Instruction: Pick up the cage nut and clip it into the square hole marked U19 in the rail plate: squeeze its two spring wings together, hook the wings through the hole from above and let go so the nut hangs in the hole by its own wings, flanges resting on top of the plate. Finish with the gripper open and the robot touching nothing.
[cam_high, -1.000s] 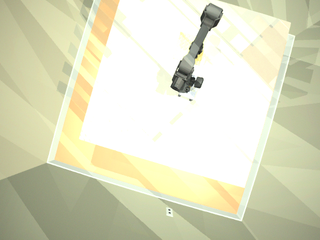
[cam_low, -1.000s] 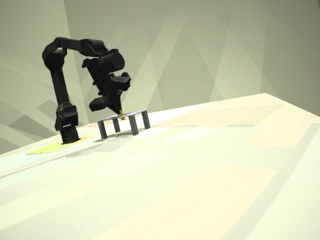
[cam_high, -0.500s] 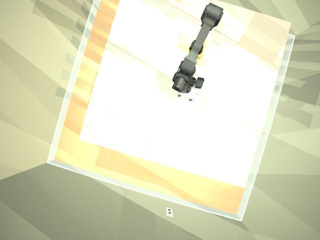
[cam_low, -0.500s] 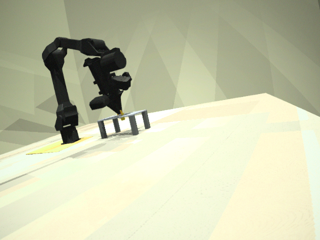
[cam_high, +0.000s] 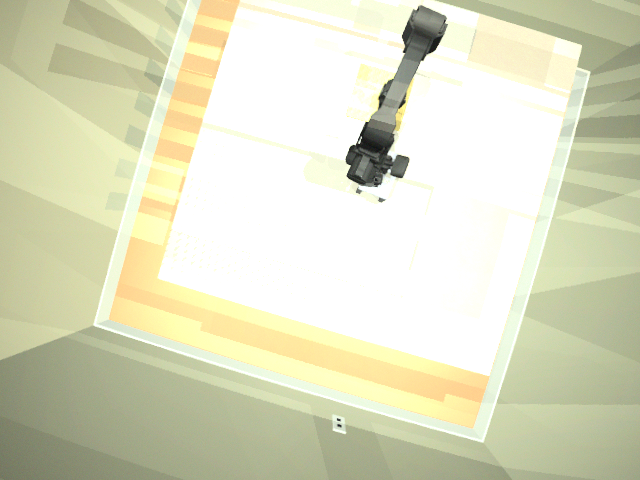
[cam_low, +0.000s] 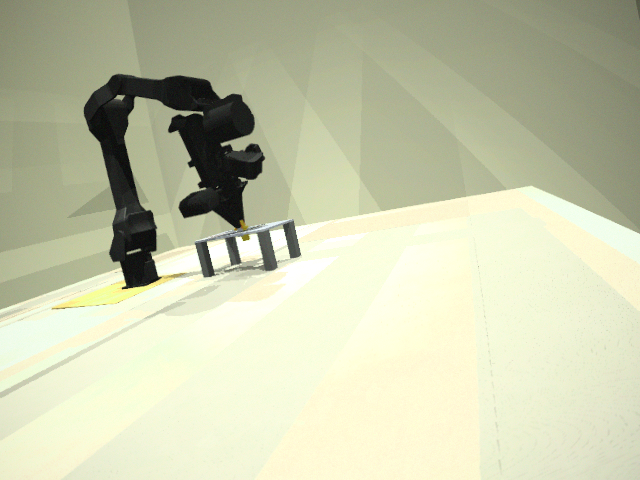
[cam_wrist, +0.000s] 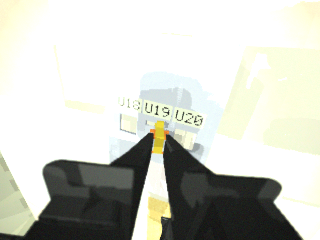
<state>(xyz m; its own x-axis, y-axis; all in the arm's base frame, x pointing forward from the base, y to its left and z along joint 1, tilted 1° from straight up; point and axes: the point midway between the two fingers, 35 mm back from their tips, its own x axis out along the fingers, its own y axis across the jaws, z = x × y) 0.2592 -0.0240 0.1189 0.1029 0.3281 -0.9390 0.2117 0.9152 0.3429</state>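
The yellow cage nut (cam_low: 245, 237) (cam_wrist: 158, 143) is between the fingertips of my gripper (cam_low: 241, 227) (cam_wrist: 158, 138), which is shut on it. In the exterior view the nut shows both above the rail plate (cam_low: 279, 223) (cam_wrist: 170, 90) (cam_high: 379, 192) and below its near edge, so its lower part reaches below plate level. In the wrist view the nut covers most of the hole just below the U19 label (cam_wrist: 159, 109). Small orange parts show at both sides of the nut, by the fingertips. Whether the flanges touch the plate cannot be told. In the top view the arm hides the nut.
The plate stands on dark legs (cam_low: 267, 250). The U18 hole (cam_wrist: 128, 124) and the U20 hole (cam_wrist: 185, 139) flank the nut. A yellow mat (cam_low: 98, 298) lies under the arm's base. Strong glare washes out much of the table top.
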